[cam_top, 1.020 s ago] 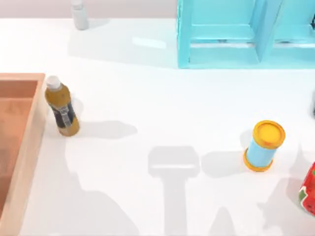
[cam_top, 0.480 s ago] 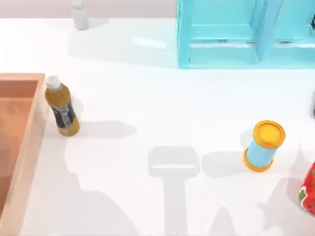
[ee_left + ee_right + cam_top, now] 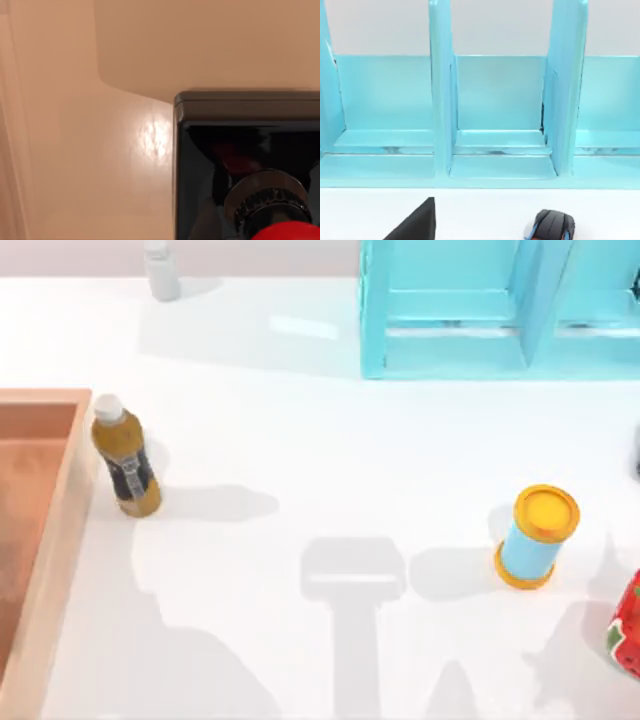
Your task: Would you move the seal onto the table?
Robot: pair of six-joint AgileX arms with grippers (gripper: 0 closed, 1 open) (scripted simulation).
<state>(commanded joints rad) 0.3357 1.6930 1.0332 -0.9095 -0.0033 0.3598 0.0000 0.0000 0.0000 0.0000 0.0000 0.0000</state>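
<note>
Seal (image 3: 247, 175) is seen close under left wrist, on wooden tray (image 3: 40, 540); end effector state cannot be told. Knob should be gripped squarely, then lifted clear of tray wall toward counter (image 3: 300, 460).

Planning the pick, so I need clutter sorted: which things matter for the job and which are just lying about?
Job: seal, table.
Lying about: wooden tray, brown bottle, blue cylinder, strawberry-patterned object, blue shelf, mouse.

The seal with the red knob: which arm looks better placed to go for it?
Probably the left: its wrist view looks closely down on the seal against an orange-brown surface, while the right wrist view faces the blue shelf.
</note>
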